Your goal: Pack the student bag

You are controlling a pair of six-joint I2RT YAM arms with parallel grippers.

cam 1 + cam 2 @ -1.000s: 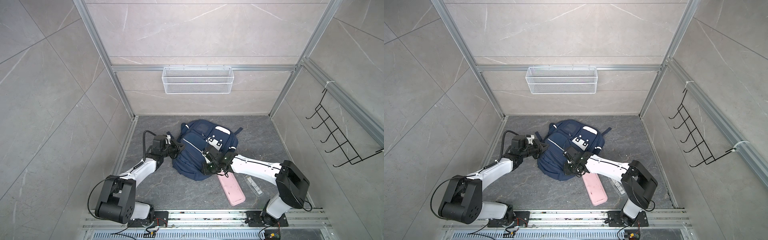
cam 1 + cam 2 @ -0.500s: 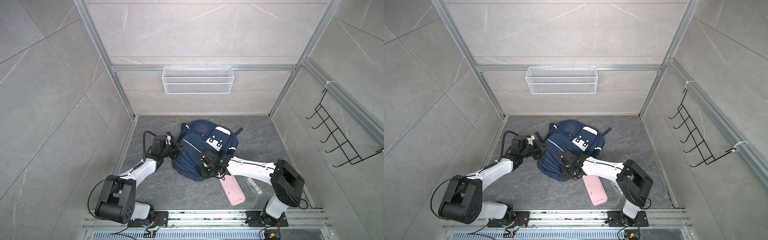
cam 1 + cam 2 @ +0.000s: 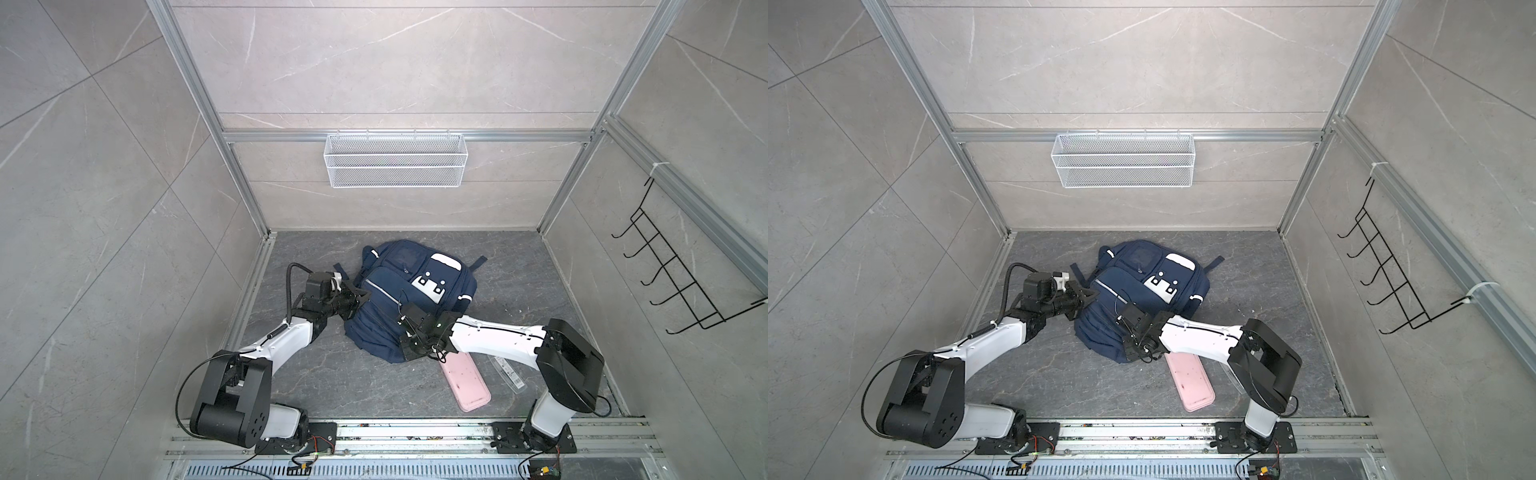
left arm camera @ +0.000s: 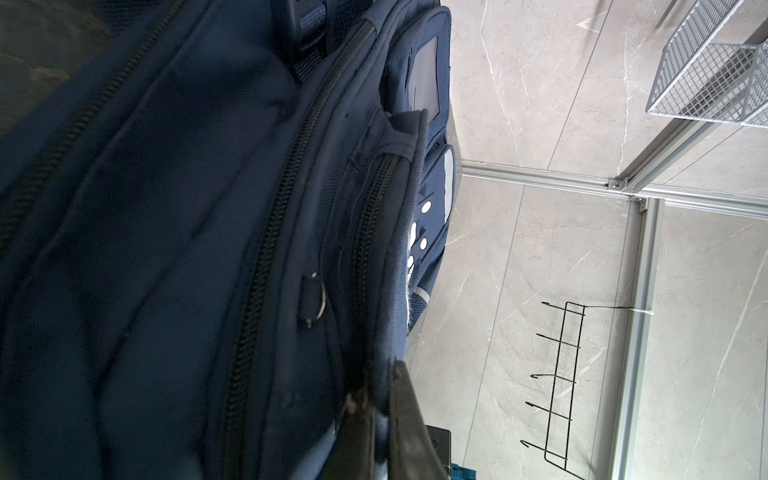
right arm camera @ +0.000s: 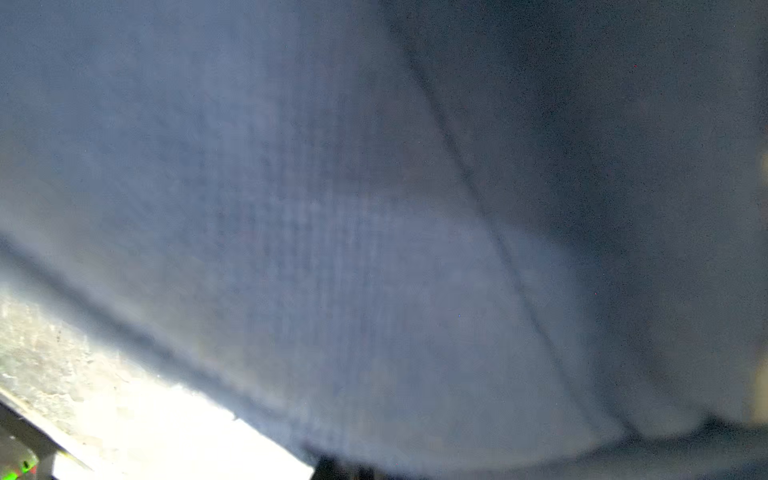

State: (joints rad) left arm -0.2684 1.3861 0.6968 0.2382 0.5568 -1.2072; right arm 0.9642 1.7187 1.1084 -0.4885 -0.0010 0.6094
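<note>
The student bag (image 3: pixel 382 299) (image 3: pixel 1121 291), a navy-blue backpack with white patches, lies flat in the middle of the floor in both top views. My left gripper (image 3: pixel 363 296) (image 3: pixel 1094 294) is at its left edge. In the left wrist view the left gripper (image 4: pixel 380 386) is shut on a fold of the bag (image 4: pixel 166 249) beside a zip. My right gripper (image 3: pixel 405 336) (image 3: pixel 1129 332) is pushed into the bag's near edge. Blurred bag fabric (image 5: pixel 374 208) fills the right wrist view. There the right gripper (image 5: pixel 345 469) shows only as dark tips, close together under the cloth.
A flat pink case (image 3: pixel 465 382) (image 3: pixel 1190 382) lies on the floor under my right forearm, with a clear ruler-like strip (image 3: pixel 507 372) beside it. A white wire basket (image 3: pixel 395 166) hangs on the back wall. A black hook rack (image 3: pixel 673 282) is on the right wall.
My right gripper has moved a little lower at the bag's near edge and its jaws have closed. The left arm and its grip have not moved.
</note>
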